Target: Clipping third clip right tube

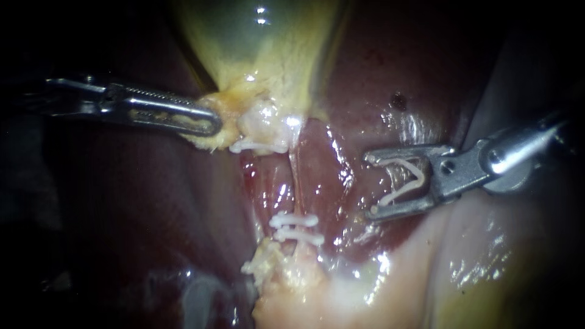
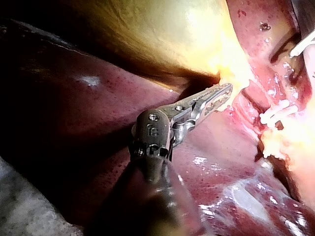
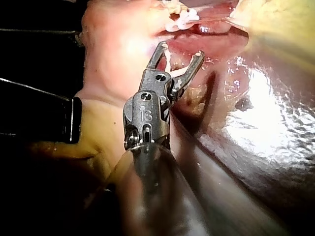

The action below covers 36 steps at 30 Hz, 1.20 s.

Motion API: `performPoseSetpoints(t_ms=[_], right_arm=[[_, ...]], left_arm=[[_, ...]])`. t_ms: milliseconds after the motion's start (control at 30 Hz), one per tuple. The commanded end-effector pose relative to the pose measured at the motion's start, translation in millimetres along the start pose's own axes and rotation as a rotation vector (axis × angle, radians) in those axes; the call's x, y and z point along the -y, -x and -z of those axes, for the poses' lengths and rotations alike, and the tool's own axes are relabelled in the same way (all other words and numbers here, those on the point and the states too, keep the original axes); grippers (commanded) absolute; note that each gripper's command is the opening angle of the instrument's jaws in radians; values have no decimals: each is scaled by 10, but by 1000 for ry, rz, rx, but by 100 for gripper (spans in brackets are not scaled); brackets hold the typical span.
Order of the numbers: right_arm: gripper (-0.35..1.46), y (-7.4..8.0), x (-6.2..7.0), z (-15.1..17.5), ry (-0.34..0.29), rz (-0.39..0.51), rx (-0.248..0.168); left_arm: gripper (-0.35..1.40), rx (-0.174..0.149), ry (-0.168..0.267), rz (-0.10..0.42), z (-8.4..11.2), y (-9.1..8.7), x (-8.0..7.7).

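A thin pale tube [image 1: 296, 183] runs from the yellow gallbladder neck [image 1: 262, 109] down to fatty tissue. Two white clips [image 1: 297, 228] cross it low down and one white clip [image 1: 259, 146] sits just under the neck. My left instrument [image 1: 213, 125] comes in from the left, jaws shut on the yellow tissue at the neck; its tip [image 2: 225, 92] is pressed into that tissue. My right instrument [image 1: 370, 184] stands right of the tube, apart from it. Its jaws are spread wide around a white clip [image 1: 414, 173] seated between them, also seen at the jaws [image 3: 180, 50].
Dark red liver [image 1: 122, 213] lies on both sides of the tube, wet and shiny. Pale fatty tissue [image 1: 286, 274] bulges below the lower clips [image 3: 182, 19]. The placed clips [image 2: 278, 110] lie ahead of and beside my left instrument.
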Motion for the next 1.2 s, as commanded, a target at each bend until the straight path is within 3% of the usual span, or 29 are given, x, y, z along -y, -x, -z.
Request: performPoseSetpoints(t_ms=[33,233,467,633,867,1067,1200], right_arm=[[49,0,0,0,0,-1,0],[49,1,0,0,0,-6,0],[49,1,0,0,0,-6,0],[49,1,0,0,2,-6,-2],[49,1,0,0,2,-6,-2],[49,1,-1,-1,4,-18,-5],[49,-2,-2,-4,23,-120,-46]], left_arm=[[-35,0,0,0,1,0,0],[-35,2,4,1,6,-3,-1],[-35,1,7,6,27,-11,-6],[-35,-11,-10,22,58,-35,-18],[-35,-51,-19,-13,97,-73,-48],[-35,-56,-22,-14,99,-77,-60],[-35,-56,-23,-15,98,-75,-60]])
